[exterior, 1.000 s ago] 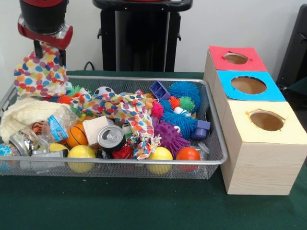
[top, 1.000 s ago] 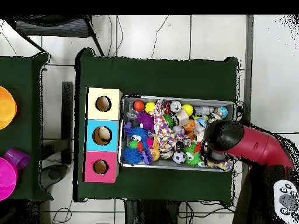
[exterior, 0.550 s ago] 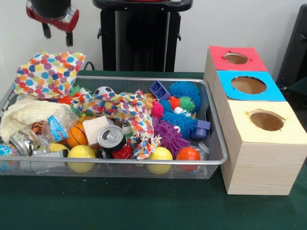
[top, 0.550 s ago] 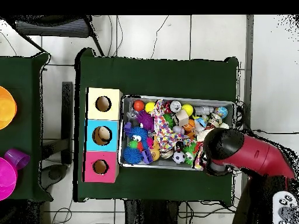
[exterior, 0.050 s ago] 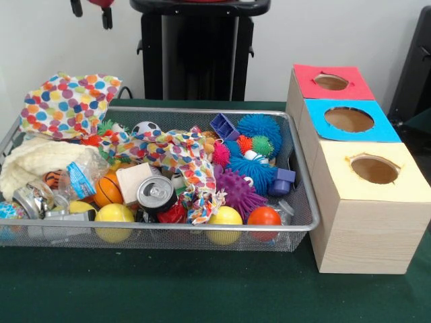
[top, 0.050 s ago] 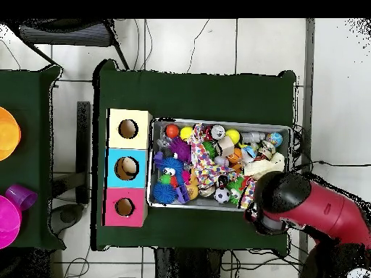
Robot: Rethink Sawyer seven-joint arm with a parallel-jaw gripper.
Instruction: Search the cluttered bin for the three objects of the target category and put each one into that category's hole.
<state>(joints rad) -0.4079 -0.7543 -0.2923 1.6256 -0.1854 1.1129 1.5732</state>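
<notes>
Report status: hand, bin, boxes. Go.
Hand high above bin's far corner, empty, fingers apart. Polka-dot cloth draped on wire bin rim. Three boxes' holes: red, blue, yellow, all unobstructed.

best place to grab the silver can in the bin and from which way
The silver can leans with its top tilted up toward the front of the wire bin, a wooden block close on one side and dotted cloth on the other. Probably come from above, closing across the round sidewall just under the rim, fingers in the freer gaps.
</notes>
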